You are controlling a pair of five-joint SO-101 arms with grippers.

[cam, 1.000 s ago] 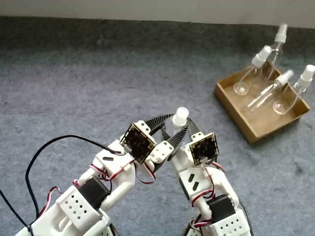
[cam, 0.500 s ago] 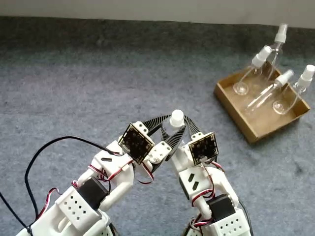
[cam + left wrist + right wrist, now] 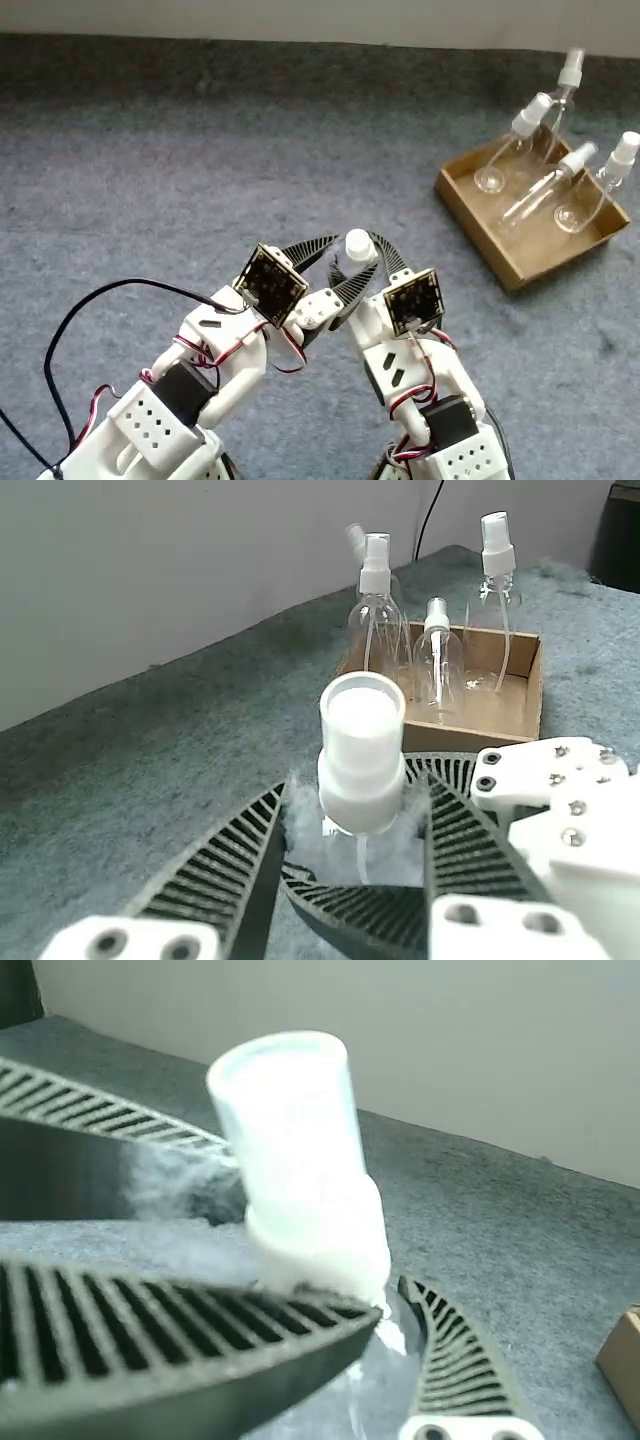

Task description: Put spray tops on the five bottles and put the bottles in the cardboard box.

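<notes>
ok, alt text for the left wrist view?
A white spray top on a clear plastic bottle stands close up between black ribbed gripper fingers, over grey carpet. Behind it, a brown cardboard box holds other capped clear bottles.

In your left wrist view, the lower body of the clear plastic bottle (image 3: 345,850) under the white spray top (image 3: 362,742) is hidden behind black ribbed fingers (image 3: 350,912), and the 4th boxed bottle (image 3: 353,538) is a blur behind another. In your right wrist view the top is blurred, and the brown cardboard box (image 3: 622,1358) is cut by the edge. The left white arm (image 3: 185,398) and right white arm (image 3: 425,388) run off your high view's bottom edge.
</notes>
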